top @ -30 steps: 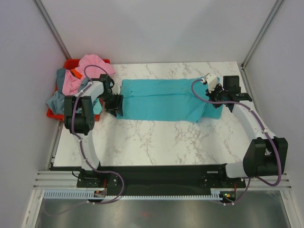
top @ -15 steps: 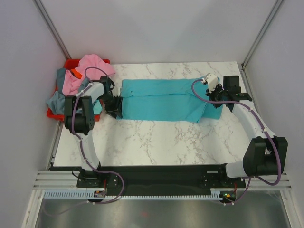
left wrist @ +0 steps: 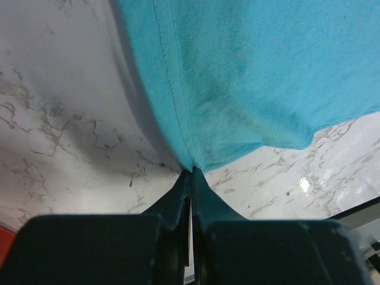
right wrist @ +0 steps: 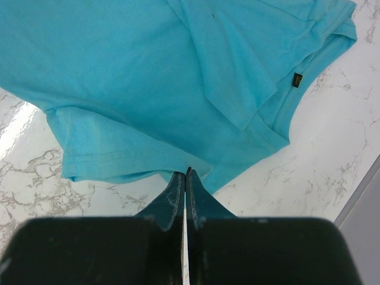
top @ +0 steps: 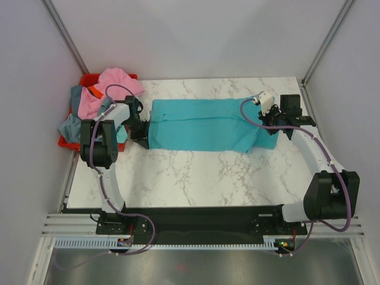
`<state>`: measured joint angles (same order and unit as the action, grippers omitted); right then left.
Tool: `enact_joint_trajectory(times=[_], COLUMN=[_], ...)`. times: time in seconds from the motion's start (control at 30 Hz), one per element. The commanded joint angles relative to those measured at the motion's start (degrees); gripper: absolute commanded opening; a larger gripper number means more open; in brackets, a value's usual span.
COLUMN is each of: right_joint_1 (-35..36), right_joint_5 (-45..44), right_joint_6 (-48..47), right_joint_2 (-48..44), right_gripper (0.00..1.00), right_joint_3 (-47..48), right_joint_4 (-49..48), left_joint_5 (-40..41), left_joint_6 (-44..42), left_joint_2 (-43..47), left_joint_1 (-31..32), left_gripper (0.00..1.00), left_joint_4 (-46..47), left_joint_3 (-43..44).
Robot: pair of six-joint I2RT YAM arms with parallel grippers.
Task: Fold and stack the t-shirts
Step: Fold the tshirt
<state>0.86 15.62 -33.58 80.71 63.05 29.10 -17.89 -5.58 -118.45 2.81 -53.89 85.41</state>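
Observation:
A bright teal t-shirt (top: 202, 124) lies stretched across the far half of the table, folded into a long band. My left gripper (top: 145, 135) is shut on its left hemmed edge (left wrist: 191, 163) and holds that edge a little off the marble. My right gripper (top: 268, 124) is shut on the shirt's right edge (right wrist: 187, 168), by the sleeve and neck end (right wrist: 285, 95). Other t-shirts, pink (top: 116, 80), grey-blue (top: 70, 126) and one with an orange patch (top: 94, 92), lie heaped at the far left.
A red plastic bin (top: 86, 80) holds the heap of shirts at the table's far left corner, close behind my left arm. White walls and metal posts enclose the table. Bare marble (top: 196, 178) lies between the shirt and the arm bases.
My left gripper has closed on the shirt's edge. The right gripper has barely moved.

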Motion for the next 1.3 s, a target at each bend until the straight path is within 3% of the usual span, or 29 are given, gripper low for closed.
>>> enact_joint_trajectory(times=[0.0,0.27,0.53,1.27], right_joint_1=[-0.51,-3.32,-4.64,-4.99], right_joint_5=[0.47,-0.32,-1.64,-4.72], right_joint_6=[1.24,4.22,7.04,11.43], right_joint_2=[-0.99,-1.35,3.4,31.53], right_gripper=[0.0,0.0,0.0,0.0], right_joint_3=[0.58,3.13,9.53,32.58], right_joint_4=[-1.86,-3.78,-9.14,-16.09], left_joint_5=[0.31,-1.27,-1.88,3.12], left_joint_6=[0.4,-1.71,-2.15,-3.38], left_joint_2=[4.62,9.56,5.61,-11.36], left_joint_1=[-0.35,-0.08,0.53,2.46], left_gripper=[0.02,0.02,0.02,0.02], left_joint_4=[-0.16,-1.66,-2.45,0.1], left_joint_3=[0.81,5.2,13.2,34.74])
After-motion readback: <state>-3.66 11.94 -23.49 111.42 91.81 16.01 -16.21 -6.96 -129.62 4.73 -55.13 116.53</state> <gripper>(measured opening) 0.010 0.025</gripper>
